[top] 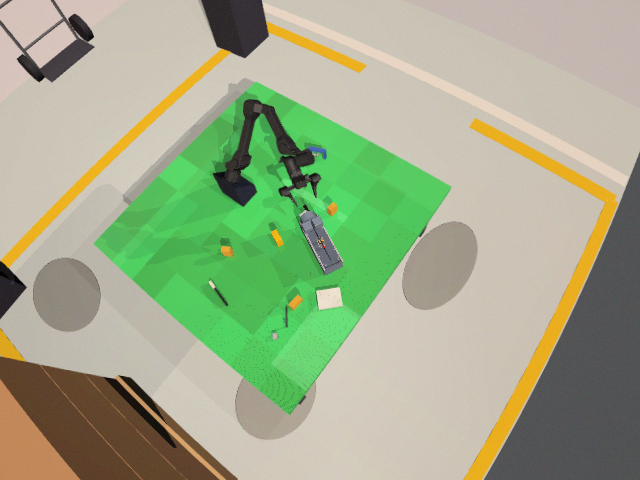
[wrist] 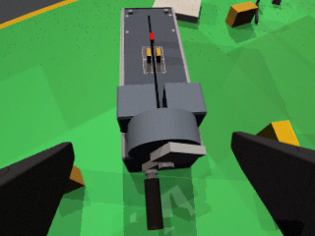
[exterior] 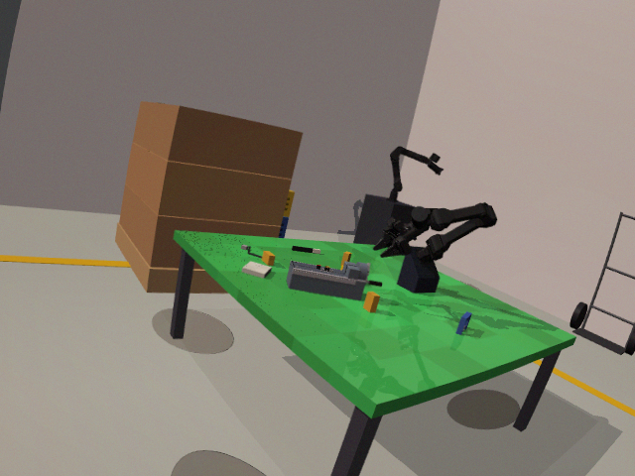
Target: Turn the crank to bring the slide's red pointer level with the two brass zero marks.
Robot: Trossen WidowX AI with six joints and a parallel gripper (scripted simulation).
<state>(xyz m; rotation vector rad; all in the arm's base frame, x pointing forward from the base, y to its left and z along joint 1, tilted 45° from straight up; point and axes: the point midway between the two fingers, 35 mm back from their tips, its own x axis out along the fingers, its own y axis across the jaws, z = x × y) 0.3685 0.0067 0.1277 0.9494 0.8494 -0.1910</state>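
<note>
The grey slide machine (top: 330,258) (exterior: 317,282) (wrist: 133,59) lies on the green table (top: 170,217) (exterior: 410,358). Its black crank handle (wrist: 154,204) (top: 306,207) (exterior: 375,283) sticks out at the near end, below the round drum (wrist: 162,129). In the wrist view the red pointer (wrist: 152,35) sits on the slot a little beyond the two brass zero marks (wrist: 149,52) (wrist: 158,52), not level with them. My gripper (wrist: 155,145) (top: 305,196) (exterior: 387,247) is wide open and empty. It hangs above the handle and touches nothing.
Orange blocks (top: 331,208) (top: 277,237) (top: 226,251) (top: 295,301) lie around the machine, two of them beside my fingers in the wrist view (wrist: 281,132) (wrist: 74,178). A white pad (top: 328,298) (wrist: 177,6), a black pen (top: 218,292) and a blue piece (top: 317,150) also lie on the table.
</note>
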